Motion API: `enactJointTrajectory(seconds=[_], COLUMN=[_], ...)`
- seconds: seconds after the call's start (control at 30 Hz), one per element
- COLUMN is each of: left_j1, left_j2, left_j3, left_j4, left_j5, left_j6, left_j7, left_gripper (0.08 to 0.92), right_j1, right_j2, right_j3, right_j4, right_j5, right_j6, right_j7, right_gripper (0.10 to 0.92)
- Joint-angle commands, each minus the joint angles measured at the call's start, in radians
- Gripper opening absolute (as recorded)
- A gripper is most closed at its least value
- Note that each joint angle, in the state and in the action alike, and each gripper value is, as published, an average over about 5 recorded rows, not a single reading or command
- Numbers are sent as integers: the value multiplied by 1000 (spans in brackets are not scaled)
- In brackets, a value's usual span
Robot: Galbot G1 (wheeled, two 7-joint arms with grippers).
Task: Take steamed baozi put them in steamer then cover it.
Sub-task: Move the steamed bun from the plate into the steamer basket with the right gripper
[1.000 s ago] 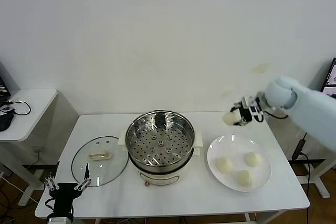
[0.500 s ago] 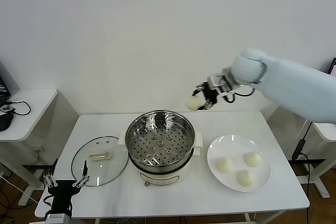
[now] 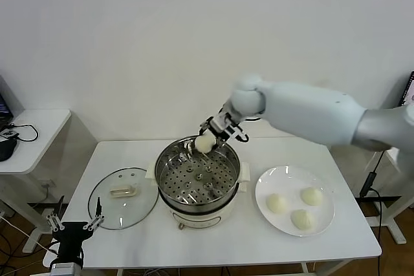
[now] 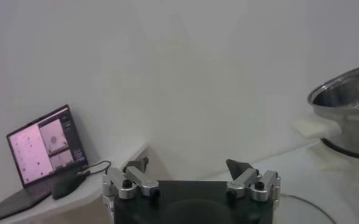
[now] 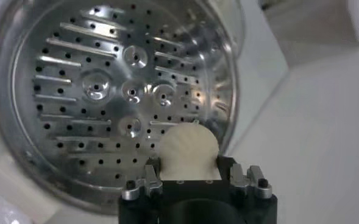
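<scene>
My right gripper [image 3: 208,139] is shut on a cream-white baozi [image 3: 204,143] and holds it above the far rim of the steamer [image 3: 197,174]. The right wrist view shows that baozi [image 5: 189,152] between the jaws, over the edge of the perforated steel basket [image 5: 106,97], which holds nothing. Three more baozi [image 3: 276,203] lie on the white plate [image 3: 284,179] to the right of the steamer. The glass cover [image 3: 123,197] with its cream handle lies flat on the table to the left. My left gripper [image 3: 73,224] hangs open above the table near its front left corner, fingers [image 4: 237,168] apart.
A white side table [image 3: 32,127] with cables stands at the far left. A laptop [image 4: 48,146] shows in the left wrist view. The white table [image 3: 220,244] has bare surface in front of the steamer and plate.
My right arm has carried the baozi leftward from above the plate's far side to over the steamer's far rim. The left gripper has risen slightly and drifted left.
</scene>
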Motion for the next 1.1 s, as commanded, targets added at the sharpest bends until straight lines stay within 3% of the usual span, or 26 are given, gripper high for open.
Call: enactJointTrajectory(seconds=[0.03,0.3,0.63,0.87,1.1], left_j1=[-2,-5,-3,1,5], left_j2=[-1,-2,-4,-6,-6], left_j3=[-4,-5,-1,0,4], left_j4=[-1,1,-2,-11,-34], left_j5=[0,1,1,1,1], left_j6=[0,0,-2,-2,0], left_j7=[0,1,-1,0,1], left_gripper=[823,823,823,823,823], right_j1=[-51,-99,-101,12,152], right_j2=[80,105,113,72,-69], right_j3=[-25,0,-2,-13,-37], right_j4=[-72,-148,-165,-67,112], right_j5=[-132,-249,-256,-99,122], right_j6=[110,190,215,153,6], right_j7=[16,68,88,43,-22], right_gripper=[585,585,637,799,822])
